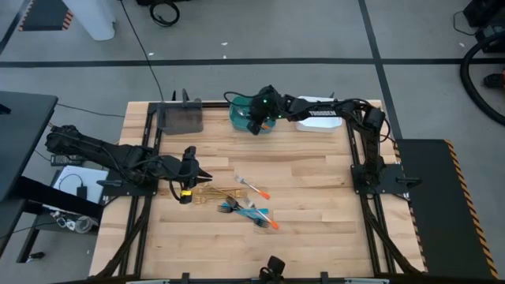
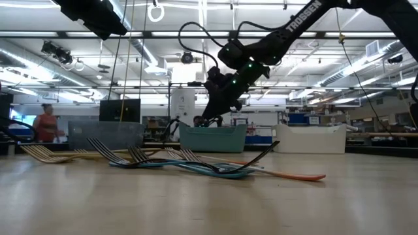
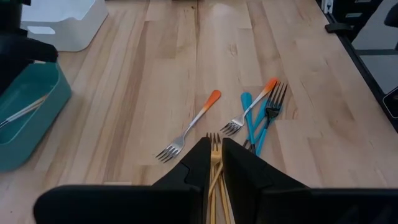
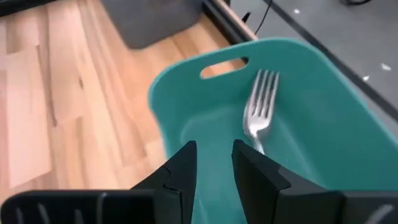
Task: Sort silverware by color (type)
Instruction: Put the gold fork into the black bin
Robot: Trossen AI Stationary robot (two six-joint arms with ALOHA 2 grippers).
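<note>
My left gripper hovers over the gold forks, which lie flat on the wood at the table's left middle. Its fingers are open by a narrow gap, and the forks show through it. To their right lie orange-handled forks, blue-handled pieces and a dark fork, partly crossing each other. My right gripper is open above the teal bin. A silver fork lies inside the bin against its wall.
Three bins stand along the far edge: a grey bin, the teal bin and a white bin. Bare wood lies between the bins and the silverware pile, and along the table's right side. People and shelving show far behind the table.
</note>
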